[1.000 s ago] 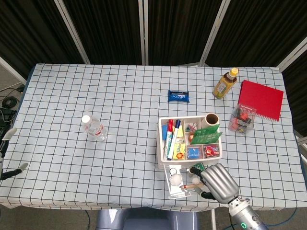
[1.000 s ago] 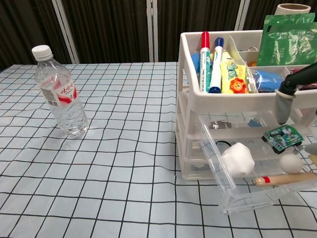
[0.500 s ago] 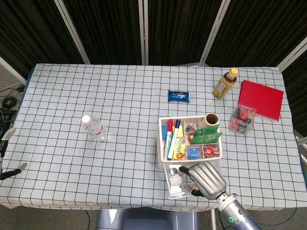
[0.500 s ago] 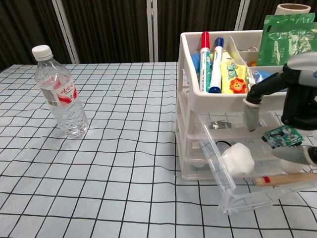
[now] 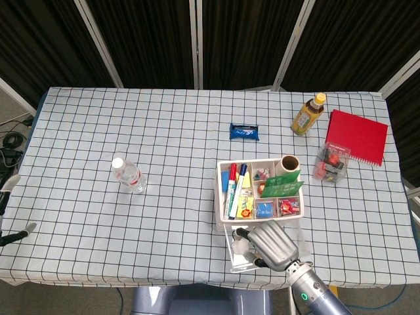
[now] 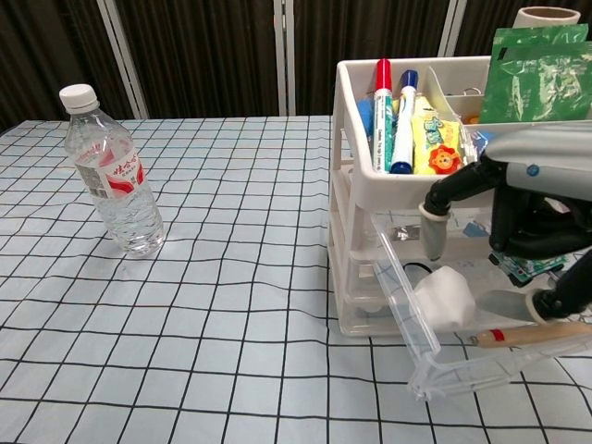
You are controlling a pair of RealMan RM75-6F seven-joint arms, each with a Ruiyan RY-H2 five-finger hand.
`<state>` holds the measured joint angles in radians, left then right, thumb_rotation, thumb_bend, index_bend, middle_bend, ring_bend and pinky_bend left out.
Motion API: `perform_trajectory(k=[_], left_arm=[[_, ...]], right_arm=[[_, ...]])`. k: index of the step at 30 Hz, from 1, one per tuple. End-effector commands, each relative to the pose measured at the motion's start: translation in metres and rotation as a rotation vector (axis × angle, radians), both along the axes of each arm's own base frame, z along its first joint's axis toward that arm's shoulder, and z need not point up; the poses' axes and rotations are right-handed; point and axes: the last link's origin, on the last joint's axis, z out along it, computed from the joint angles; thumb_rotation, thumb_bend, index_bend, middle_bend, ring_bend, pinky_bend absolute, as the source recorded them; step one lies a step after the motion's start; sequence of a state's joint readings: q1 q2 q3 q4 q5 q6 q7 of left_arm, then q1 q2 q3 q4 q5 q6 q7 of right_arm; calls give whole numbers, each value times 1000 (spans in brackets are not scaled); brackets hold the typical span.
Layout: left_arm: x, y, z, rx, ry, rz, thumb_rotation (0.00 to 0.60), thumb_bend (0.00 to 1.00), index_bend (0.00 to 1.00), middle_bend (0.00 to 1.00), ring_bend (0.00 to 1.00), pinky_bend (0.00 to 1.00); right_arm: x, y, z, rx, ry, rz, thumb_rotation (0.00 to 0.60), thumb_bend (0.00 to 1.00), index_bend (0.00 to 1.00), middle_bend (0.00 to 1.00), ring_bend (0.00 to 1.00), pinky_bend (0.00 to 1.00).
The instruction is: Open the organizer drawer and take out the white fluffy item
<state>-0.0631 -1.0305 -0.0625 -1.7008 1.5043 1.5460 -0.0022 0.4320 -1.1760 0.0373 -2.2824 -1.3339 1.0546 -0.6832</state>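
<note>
The drawer [image 6: 435,365] of the organizer [image 6: 356,185] already stands pulled out, and the white fluffy item [image 6: 445,296] lies in its near-left part, just below and a little left of the right hand [image 6: 518,222], whose fingers [image 6: 432,236] hang spread and hold nothing. To do this step well, I judge the hand should come down with thumb and finger on either side of the puff (keeping off the wooden stick with the red band [image 6: 527,334] beside it), then close gently. Compared with a second ago, the hand has moved left across the drawer, from its right end to above the puff. The left hand is at the table's left edge.
</note>
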Motion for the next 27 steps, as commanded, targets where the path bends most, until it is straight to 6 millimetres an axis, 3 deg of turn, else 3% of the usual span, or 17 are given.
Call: perform_trajectory(k=[1, 27], left_arm=[[0, 0, 0, 0, 0, 0, 600, 122, 0, 0, 0, 0], [0, 0, 1, -1, -4, -1, 600, 122, 0, 0, 0, 0]], right_arm=[[1, 1, -4, -9, 17, 17, 600, 222, 437, 1000, 1000, 836], [1, 1, -14, -18, 100, 24, 600, 210, 386, 1000, 1000, 832]])
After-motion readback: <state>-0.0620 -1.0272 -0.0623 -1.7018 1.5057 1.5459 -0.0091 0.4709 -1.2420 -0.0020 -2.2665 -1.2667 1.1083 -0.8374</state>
